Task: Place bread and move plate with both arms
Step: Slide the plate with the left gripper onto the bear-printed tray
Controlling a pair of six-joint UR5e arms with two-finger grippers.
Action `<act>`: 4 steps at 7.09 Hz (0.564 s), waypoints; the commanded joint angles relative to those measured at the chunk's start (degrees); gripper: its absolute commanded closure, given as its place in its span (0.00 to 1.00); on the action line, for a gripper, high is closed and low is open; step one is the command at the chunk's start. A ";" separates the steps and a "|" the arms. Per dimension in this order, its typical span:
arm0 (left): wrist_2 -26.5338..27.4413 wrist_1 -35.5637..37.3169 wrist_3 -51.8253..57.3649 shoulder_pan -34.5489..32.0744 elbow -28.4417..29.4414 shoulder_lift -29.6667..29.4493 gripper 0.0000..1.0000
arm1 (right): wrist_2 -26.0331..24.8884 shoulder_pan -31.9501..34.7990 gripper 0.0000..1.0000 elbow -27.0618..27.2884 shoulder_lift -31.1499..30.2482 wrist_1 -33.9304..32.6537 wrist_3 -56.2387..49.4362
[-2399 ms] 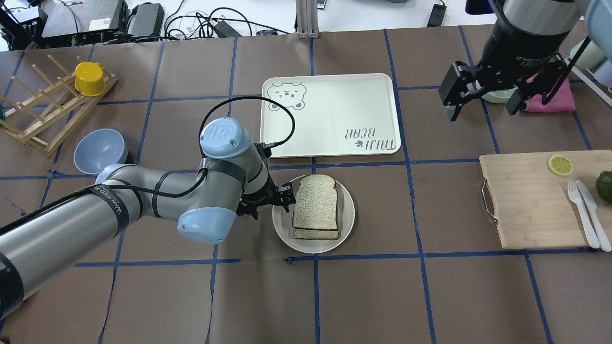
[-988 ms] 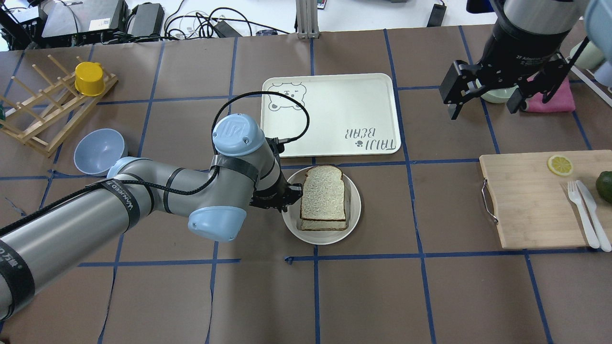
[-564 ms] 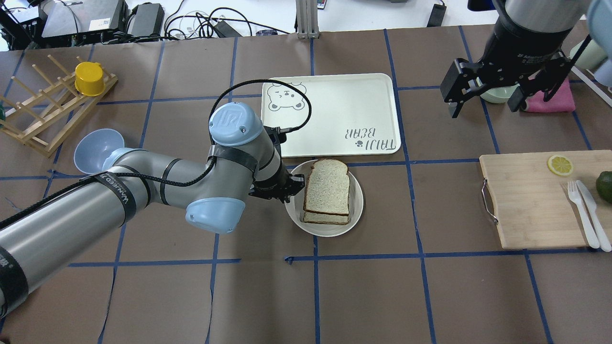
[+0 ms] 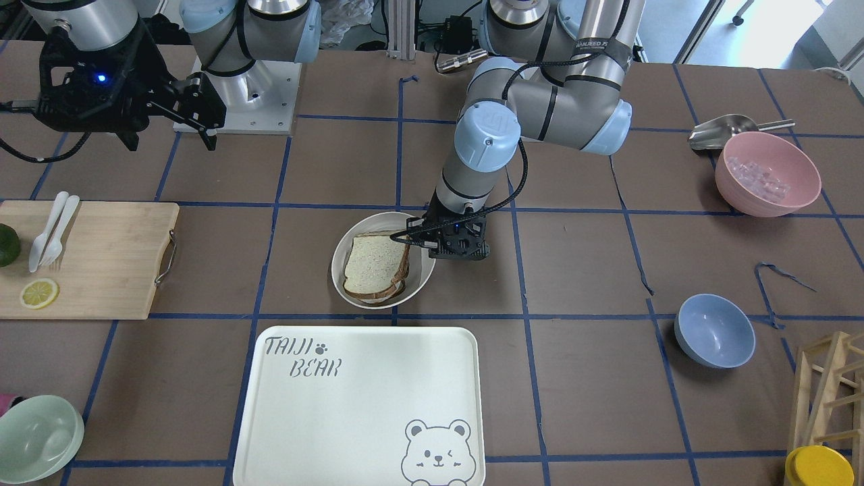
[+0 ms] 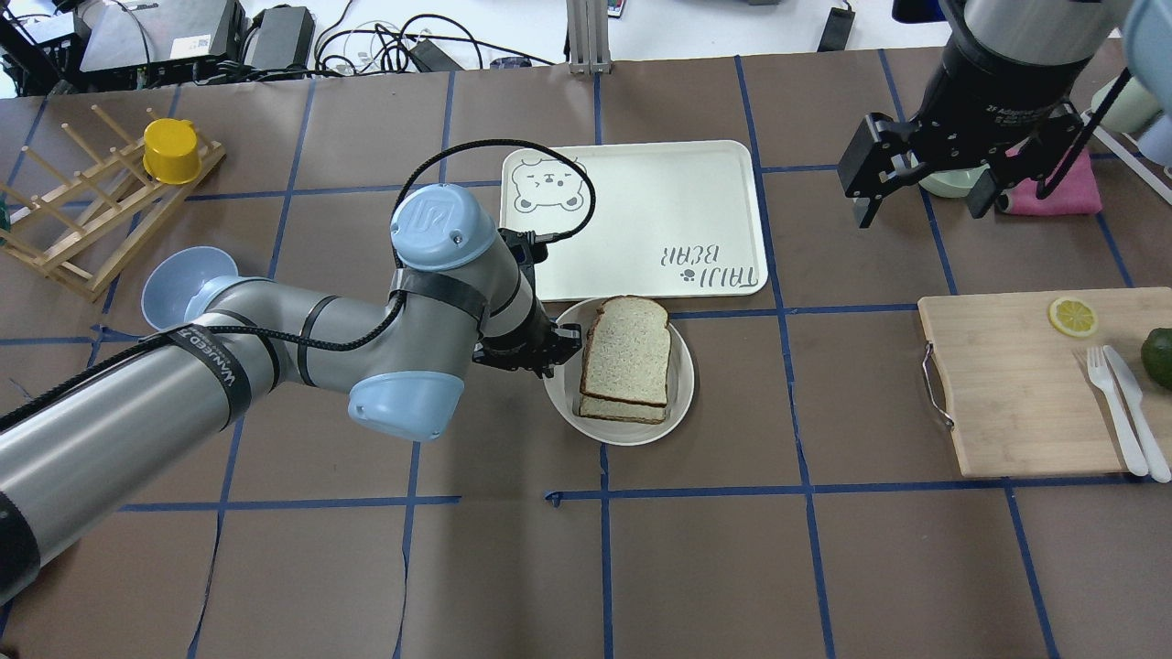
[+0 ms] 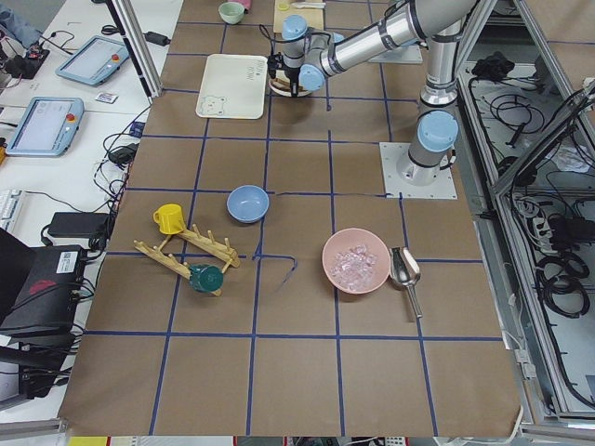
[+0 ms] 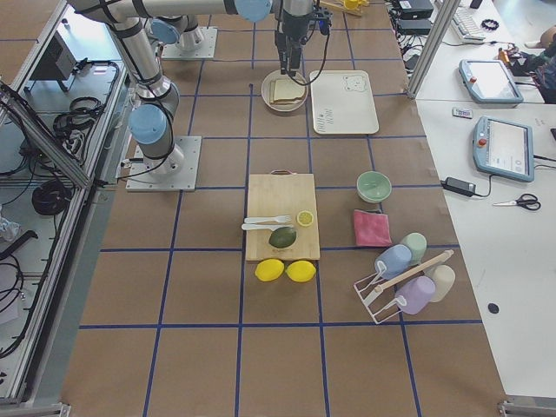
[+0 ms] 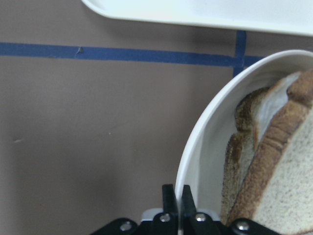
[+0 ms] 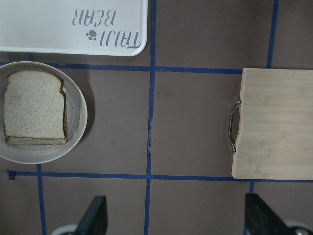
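Jaws of the left gripper (image 5: 553, 351) are pinched on the nearest rim of the plate (image 5: 623, 437). Just beside them, the bread (image 5: 628, 352) lies on the plate atop a second slice. Placing looks done; moving the plate is left, with the tray (image 5: 641, 210) just beyond. Far off, the right gripper (image 5: 925, 203) hangs spread and empty.

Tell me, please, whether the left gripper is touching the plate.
Touching. The left wrist view shows the left gripper pinching the rim of the plate, no gap.
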 commanded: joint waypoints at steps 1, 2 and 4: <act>-2.14 -0.02 0.03 1.43 0.71 0.83 1.00 | 0.07 0.01 0.00 0.63 0.07 -0.08 0.08; -3.81 -3.06 -0.05 2.57 3.77 1.10 1.00 | -0.19 0.01 0.00 0.81 0.07 -0.08 0.08; -5.68 -14.29 -0.32 3.02 16.47 -0.64 1.00 | -0.72 0.01 0.00 0.90 0.07 -0.08 -0.09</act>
